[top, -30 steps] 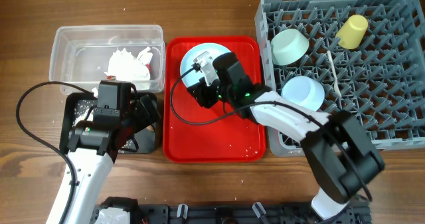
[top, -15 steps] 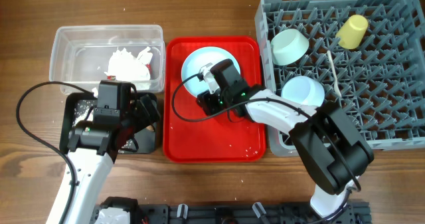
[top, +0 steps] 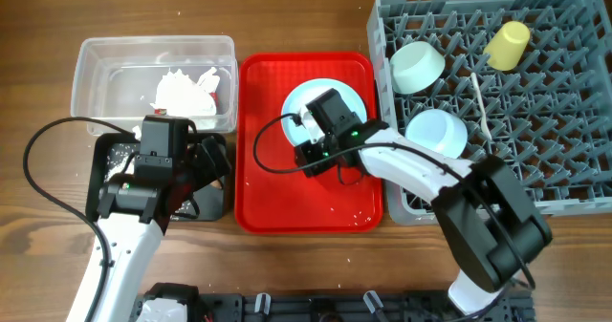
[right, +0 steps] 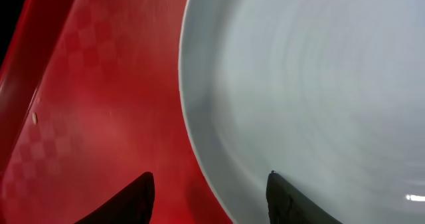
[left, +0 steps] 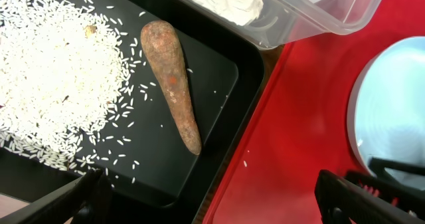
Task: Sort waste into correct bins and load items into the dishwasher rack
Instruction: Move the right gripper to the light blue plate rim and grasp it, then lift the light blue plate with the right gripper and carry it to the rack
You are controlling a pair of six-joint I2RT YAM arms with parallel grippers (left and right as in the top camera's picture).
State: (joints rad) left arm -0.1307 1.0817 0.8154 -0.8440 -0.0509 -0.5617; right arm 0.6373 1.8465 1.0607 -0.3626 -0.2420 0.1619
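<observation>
On the tray (right: 93, 117), the plate (right: 305, 84) rim is straddled by the right gripper (right: 209, 192); its jaws are spread.

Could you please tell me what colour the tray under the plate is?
The tray is red, faintly checkered; clearest in the right wrist view.

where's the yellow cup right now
In the overhead view, the yellow cup lies in the dishwasher rack near its far edge, right of the pale green bowl.
</observation>
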